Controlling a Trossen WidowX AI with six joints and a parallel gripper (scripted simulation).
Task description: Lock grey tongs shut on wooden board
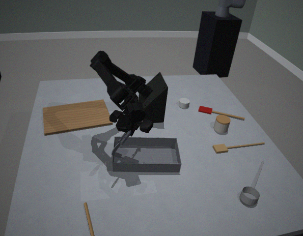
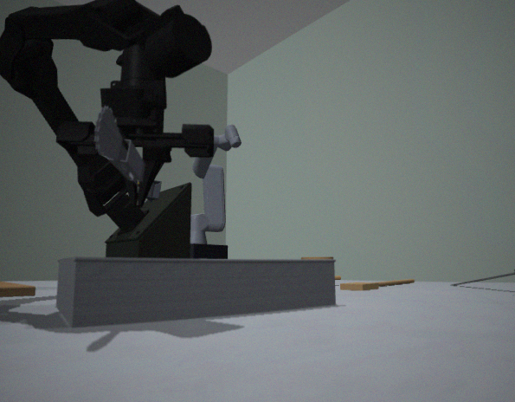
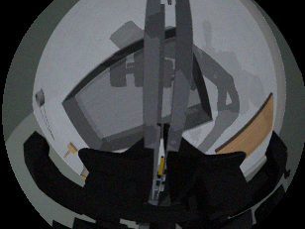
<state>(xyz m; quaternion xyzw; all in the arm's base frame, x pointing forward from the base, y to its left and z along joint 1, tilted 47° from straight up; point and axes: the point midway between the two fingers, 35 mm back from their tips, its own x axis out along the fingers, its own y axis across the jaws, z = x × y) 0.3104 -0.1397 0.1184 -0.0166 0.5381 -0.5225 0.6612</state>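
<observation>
The grey tongs [image 1: 121, 140] [image 2: 108, 135] [image 3: 152, 73] are held off the roasting tin [image 1: 146, 168] [image 2: 206, 288] [image 3: 75, 110], above its left part in the top view. Their two arms lie close together, nearly parallel. In the exterior view the scalloped tip stands higher than the hinge end, so they tilt tips up. My gripper [image 1: 131, 131] [image 2: 141, 203] is shut on them near the hinge end. A yellow part shows at the hinge in the wrist view; the lock's state cannot be told. The wooden board [image 1: 75, 115] [image 2: 11, 289] [image 3: 254, 133] lies flat with nothing on it.
The dark arm base [image 1: 157, 99] stands behind the tin. To the right are a white disc-shaped pot [image 1: 184, 103], a red-headed tool [image 1: 205, 110], a lidded jar [image 1: 221, 125], a wooden-headed tool [image 1: 220, 148] and a grey handled cup [image 1: 249, 199]. A wooden rod [image 1: 89, 219] lies front left.
</observation>
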